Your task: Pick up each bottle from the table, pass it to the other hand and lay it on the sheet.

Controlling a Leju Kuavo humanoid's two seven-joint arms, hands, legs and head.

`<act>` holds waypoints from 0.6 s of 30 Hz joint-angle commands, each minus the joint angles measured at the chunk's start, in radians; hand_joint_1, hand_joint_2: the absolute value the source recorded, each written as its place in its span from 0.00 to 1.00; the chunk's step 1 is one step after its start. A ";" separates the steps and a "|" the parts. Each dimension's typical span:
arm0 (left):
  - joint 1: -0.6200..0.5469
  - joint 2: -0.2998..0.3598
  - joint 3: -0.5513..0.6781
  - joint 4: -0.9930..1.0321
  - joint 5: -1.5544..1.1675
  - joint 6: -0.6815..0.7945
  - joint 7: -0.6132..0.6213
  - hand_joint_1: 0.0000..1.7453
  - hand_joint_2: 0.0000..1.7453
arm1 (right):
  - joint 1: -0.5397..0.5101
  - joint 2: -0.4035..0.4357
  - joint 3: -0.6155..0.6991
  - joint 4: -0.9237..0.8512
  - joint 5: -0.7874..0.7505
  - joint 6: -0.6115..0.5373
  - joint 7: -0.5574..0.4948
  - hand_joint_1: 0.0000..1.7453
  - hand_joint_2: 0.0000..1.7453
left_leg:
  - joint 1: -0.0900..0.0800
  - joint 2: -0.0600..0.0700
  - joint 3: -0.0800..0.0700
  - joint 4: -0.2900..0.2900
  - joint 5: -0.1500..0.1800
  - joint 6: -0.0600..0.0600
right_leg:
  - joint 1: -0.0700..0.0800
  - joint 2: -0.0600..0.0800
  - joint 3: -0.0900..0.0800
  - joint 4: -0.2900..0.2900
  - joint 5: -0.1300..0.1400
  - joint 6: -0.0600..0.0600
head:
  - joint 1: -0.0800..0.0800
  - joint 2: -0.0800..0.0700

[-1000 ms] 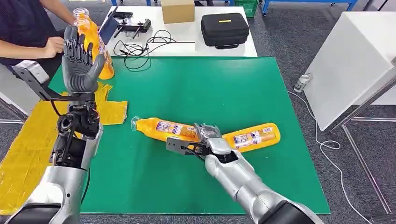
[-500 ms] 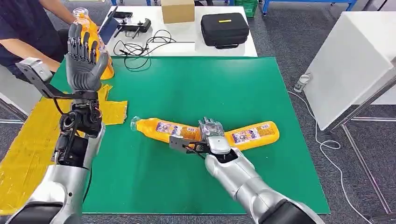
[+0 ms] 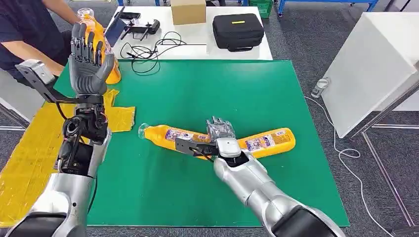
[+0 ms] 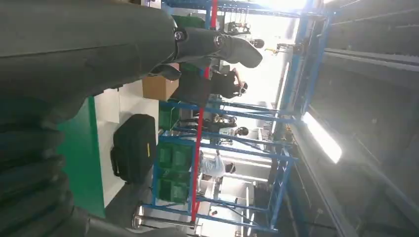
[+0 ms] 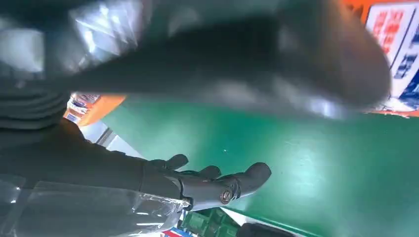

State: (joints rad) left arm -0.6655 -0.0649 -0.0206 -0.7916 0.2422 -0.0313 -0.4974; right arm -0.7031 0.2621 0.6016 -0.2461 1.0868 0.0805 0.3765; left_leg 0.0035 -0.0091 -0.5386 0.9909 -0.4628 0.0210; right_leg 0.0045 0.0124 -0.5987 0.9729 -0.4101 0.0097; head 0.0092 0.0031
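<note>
Orange plastic bottles (image 3: 173,136) are left lying on the green table (image 3: 197,94), reachable. The right hand (image 3: 220,131) is poised between them, its grip indiscernible. The left hand (image 3: 89,66) is raised, empty and spread to receive.

I've got a green table (image 3: 197,94) in front of me. Two orange bottles lie flat on it near the middle: one (image 3: 170,134) with its cap end pointing left, the other (image 3: 269,141) off to its right, angled, inner ends meeting under my right hand. Yellow sheet (image 3: 118,117) overlaps the table's left edge. Another orange bottle (image 3: 109,63) stands at the far left corner. Beyond it, a white table (image 3: 197,42) carries a black case (image 3: 237,30), a cardboard box (image 3: 188,11) and cables (image 3: 148,52).
</note>
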 commanded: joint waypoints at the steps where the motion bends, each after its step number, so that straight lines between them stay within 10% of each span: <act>1: -0.057 -0.013 -0.019 0.066 -0.002 -0.006 0.003 0.00 1.00 | -0.081 0.028 0.015 0.033 0.007 0.019 0.003 0.00 0.00 | 0.000 0.001 0.001 0.001 -0.001 -0.001 | 0.000 -0.001 0.001 0.001 -0.001 0.001 | 0.000 0.000; 18: -0.029 0.008 -0.073 0.001 0.017 0.015 -0.003 0.00 1.00 | -0.054 0.087 0.004 0.047 0.039 0.104 -0.007 0.00 0.00 | 0.000 0.002 0.004 0.000 -0.002 -0.001 | 0.001 0.000 0.003 0.000 -0.002 0.001 | 0.000 0.000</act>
State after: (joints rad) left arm -0.6707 -0.0786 -0.0538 -0.8057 0.2449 -0.0195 -0.5051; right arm -0.7273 0.3300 0.6027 -0.2388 1.1097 0.1640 0.3731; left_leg 0.0037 -0.0089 -0.5388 0.9908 -0.4628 0.0210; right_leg 0.0047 0.0124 -0.5987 0.9730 -0.4101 0.0097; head 0.0092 0.0030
